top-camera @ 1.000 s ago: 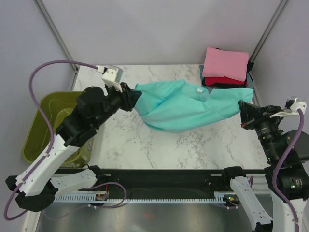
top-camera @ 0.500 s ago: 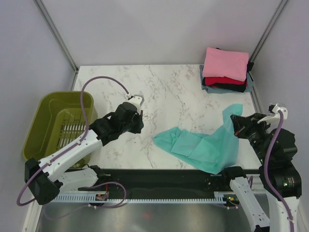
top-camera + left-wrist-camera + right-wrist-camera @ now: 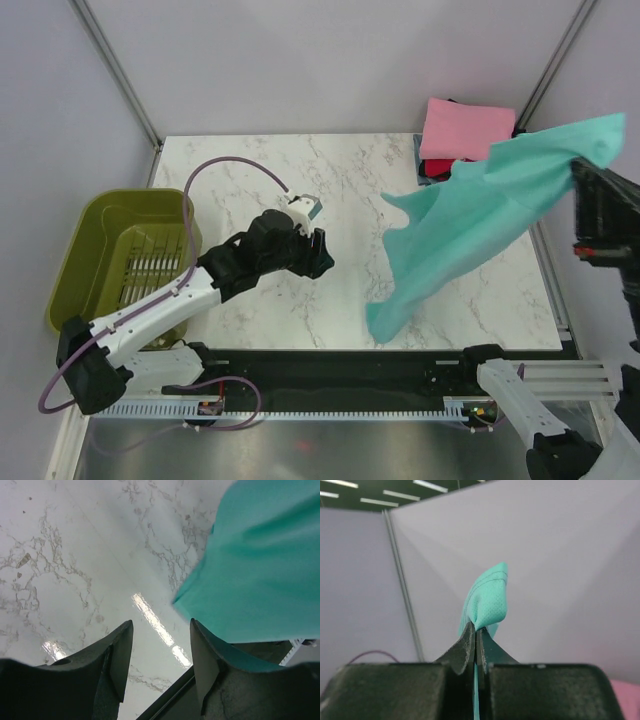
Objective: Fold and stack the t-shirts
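The teal t-shirt (image 3: 470, 220) hangs in the air over the right side of the table, pinched at one edge by my right gripper (image 3: 588, 170), which is raised high at the right. In the right wrist view the jaws (image 3: 477, 630) are shut on a fold of the teal cloth (image 3: 487, 600). My left gripper (image 3: 318, 250) is open and empty, low over the table's middle; the left wrist view shows the shirt's hanging end (image 3: 255, 570) ahead of its fingers. A folded stack with a pink shirt (image 3: 465, 125) on top, red and black below, lies at the back right.
An olive-green plastic basket (image 3: 90, 262) stands off the table's left edge. The marble table (image 3: 300, 190) has a black rail along its near edge. Grey walls and metal posts surround the back and sides.
My right gripper has lifted the teal shirt from the table's front right up into the air. My left gripper, which let go of the shirt earlier, has moved a little to the right, open.
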